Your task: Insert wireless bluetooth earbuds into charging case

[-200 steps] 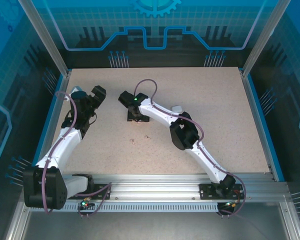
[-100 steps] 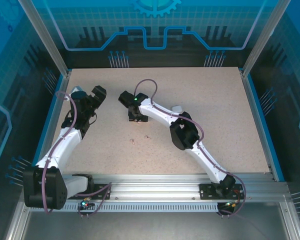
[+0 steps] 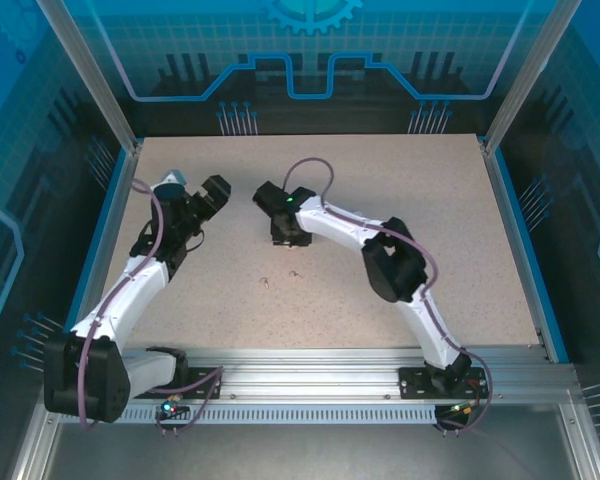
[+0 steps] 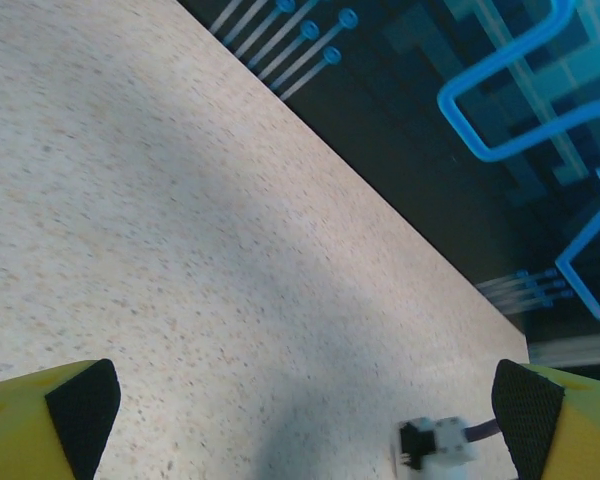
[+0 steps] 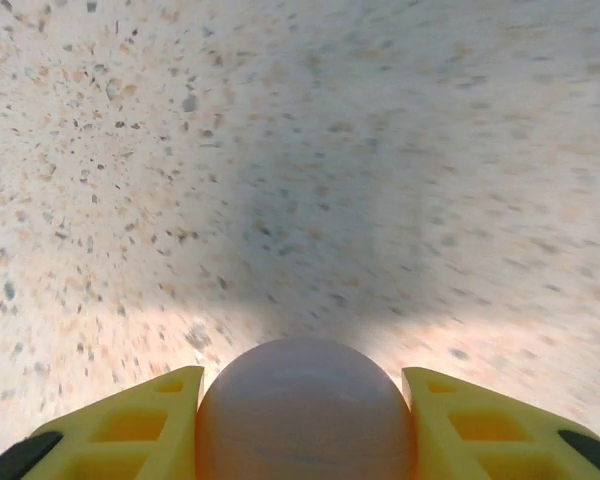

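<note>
Fingers on pink case — speckled tabletop, blue enclosure

Speckled table, two tiny earbuds mid-surface.

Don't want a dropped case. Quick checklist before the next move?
1. Right gripper clamps pink round case, fingers on both sides: ok.
2. Case lid open: cannot tell.
3. Left gripper open, empty: ok.
4. Earbuds located: two tiny specks on table, too small to identify: cannot tell.
5. Gap between grippers, top view: ok.
</note>
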`<action>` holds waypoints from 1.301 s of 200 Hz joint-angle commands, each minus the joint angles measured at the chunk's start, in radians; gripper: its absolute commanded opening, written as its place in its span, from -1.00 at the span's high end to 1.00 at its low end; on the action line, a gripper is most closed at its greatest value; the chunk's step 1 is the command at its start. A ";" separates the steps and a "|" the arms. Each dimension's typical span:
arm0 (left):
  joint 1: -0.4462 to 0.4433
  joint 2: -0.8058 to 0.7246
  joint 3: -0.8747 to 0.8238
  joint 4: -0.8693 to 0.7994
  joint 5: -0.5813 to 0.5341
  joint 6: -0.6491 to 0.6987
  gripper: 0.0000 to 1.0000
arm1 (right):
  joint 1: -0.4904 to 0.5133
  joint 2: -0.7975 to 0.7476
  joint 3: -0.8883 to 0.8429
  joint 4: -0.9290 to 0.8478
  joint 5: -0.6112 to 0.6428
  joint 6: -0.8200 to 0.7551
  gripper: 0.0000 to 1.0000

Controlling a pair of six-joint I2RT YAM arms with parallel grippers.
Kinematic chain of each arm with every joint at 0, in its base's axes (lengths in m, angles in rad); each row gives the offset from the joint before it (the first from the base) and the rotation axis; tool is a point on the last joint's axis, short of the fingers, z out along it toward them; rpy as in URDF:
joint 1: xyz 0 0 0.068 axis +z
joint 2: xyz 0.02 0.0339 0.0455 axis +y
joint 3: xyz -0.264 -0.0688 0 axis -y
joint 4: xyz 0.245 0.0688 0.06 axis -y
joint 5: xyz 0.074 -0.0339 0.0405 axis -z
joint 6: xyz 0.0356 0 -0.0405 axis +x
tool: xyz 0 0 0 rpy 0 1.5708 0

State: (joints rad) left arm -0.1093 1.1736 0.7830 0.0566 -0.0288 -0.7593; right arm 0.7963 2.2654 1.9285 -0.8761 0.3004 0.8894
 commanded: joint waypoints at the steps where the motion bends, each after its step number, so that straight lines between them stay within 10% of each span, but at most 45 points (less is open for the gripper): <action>1: -0.076 -0.005 0.040 -0.022 0.012 0.043 -0.97 | -0.041 -0.175 -0.137 0.070 0.021 -0.029 0.25; 101: -0.472 0.263 0.135 0.045 -0.081 -0.013 -0.98 | -0.264 -0.700 -0.900 0.248 0.001 0.000 0.22; 166: -0.642 0.474 0.299 -0.056 -0.171 -0.002 -0.98 | -0.397 -0.802 -1.004 0.282 -0.046 -0.008 0.21; 260: -0.719 0.569 0.173 0.343 -0.064 -0.041 -0.97 | -0.462 -0.820 -1.011 0.306 -0.176 0.218 0.21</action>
State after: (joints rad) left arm -0.8196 1.7329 1.0138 0.2447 -0.1410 -0.7837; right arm 0.3534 1.4406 0.9234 -0.5941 0.1745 0.9974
